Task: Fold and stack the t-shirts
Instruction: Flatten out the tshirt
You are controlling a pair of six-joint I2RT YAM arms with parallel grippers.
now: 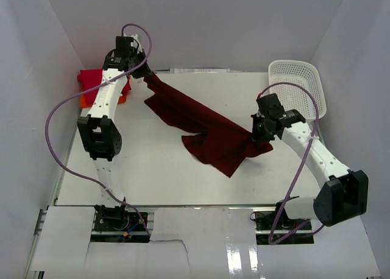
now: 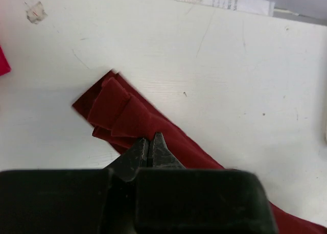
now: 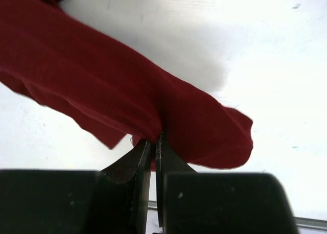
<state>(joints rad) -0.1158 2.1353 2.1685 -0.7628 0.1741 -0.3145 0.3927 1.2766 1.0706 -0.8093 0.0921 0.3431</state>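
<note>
The white table [image 1: 152, 169] carries everything. Across its middle the dark maroon t-shirt [image 1: 201, 123] stretches as a long band from far left to right, sagging onto the surface near its centre. I judge it is held by two ends so that it can be spread flat for folding. The white mesh basket [image 1: 298, 87] sits at the far right corner. At the far left the crimson t-shirt [image 1: 90, 79] appears to lie on the orange t-shirt [image 1: 122, 98], seemingly the stack already begun. The left gripper [image 2: 150, 142] is clamped on the maroon shirt's bunched far-left end. The right gripper [image 3: 155, 142] is pinched tight on a fold at its right end, lifted off the table.
</note>
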